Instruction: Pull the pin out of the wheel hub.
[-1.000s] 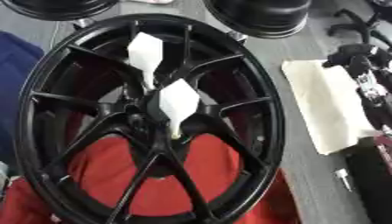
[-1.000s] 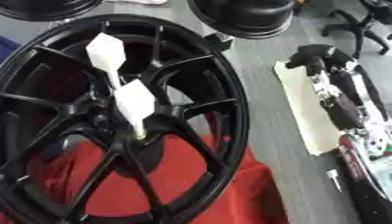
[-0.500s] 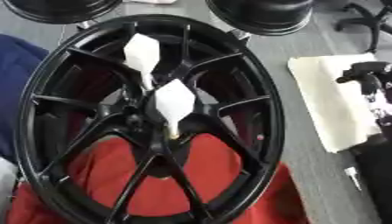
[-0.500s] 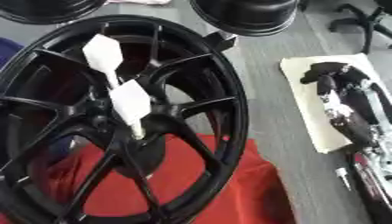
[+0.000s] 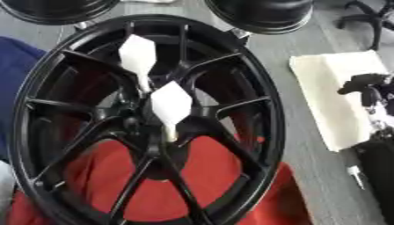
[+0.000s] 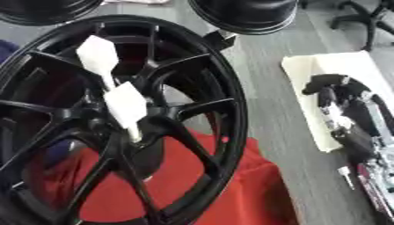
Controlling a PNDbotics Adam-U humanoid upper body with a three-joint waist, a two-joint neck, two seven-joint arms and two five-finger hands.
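Right eye view: my right hand (image 6: 342,110) at 3 o'clock, fingers curled, holding nothing, over a white cloth (image 6: 308,74). Both white pins (image 5: 171,107) remain seated in the wheel hub (image 5: 150,127). Nothing pulled yet; reach and grasp remain.

You had one large black wheel hub (image 5: 146,127) in front of you, with two white pins (image 5: 171,107) standing in its centre: one nearer (image 5: 171,107) and one farther back (image 5: 138,59). Two more dark wheels showed only partly at the far edge, one at the left (image 5: 54,9) and one at the right (image 5: 261,13). One red cloth (image 5: 192,176) lay under the hub, one blue cloth (image 5: 15,61) showed at the left, and one cream cloth (image 5: 338,96) lay on the grey surface (image 5: 308,154). You had one robot hand (image 6: 346,110) in view, the right, over the cream cloth.
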